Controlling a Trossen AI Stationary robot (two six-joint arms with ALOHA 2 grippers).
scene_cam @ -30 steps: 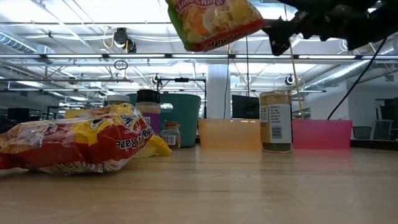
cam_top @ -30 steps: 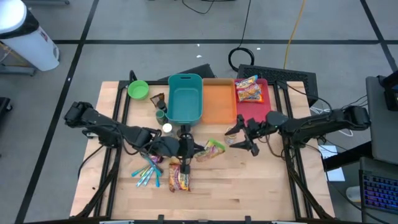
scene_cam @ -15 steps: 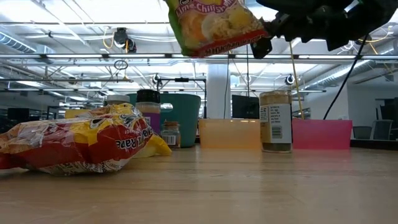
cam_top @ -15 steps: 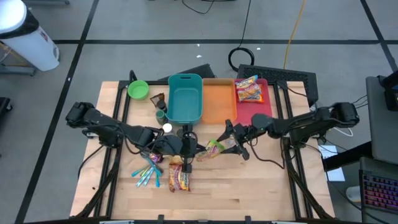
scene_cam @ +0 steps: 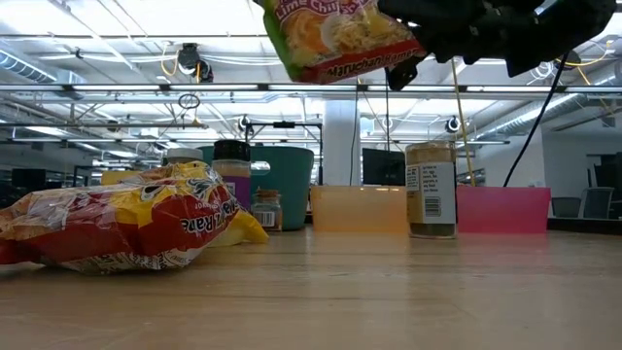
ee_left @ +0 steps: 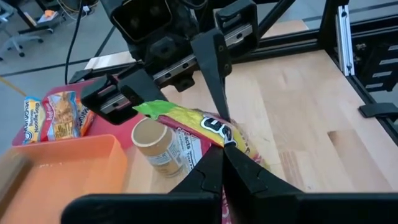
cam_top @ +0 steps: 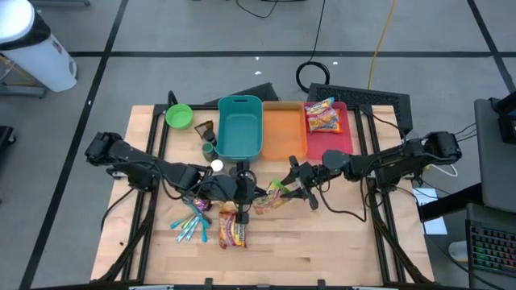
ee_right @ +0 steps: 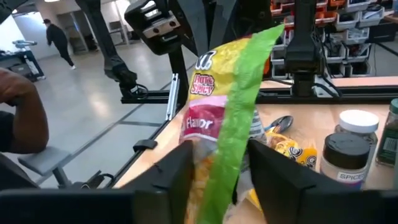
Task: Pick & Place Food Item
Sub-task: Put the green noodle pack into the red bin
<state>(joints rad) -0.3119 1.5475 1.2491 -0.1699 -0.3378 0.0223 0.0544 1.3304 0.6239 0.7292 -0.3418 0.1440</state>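
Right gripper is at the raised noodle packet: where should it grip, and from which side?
Grip the green sealed end edge of the noodle packet, approaching from the right, opposite the left gripper holding its other end. The right gripper fingers already straddle that thin, flat edge.

Grey floor [cam_top: 201,32] crossed by dark lines — ceiling light strips [scene_cam: 117,15] beyond the table.

"Hot & Spicy Flavor" on noodle packet [ee_right: 227,118]

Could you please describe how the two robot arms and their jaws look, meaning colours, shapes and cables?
Both arms are dark, nearly black, built from slim jointed segments. The left gripper and the right gripper each end in two flat, tapering black jaws. A black cable hangs loosely beneath the right arm. No markings are readable.
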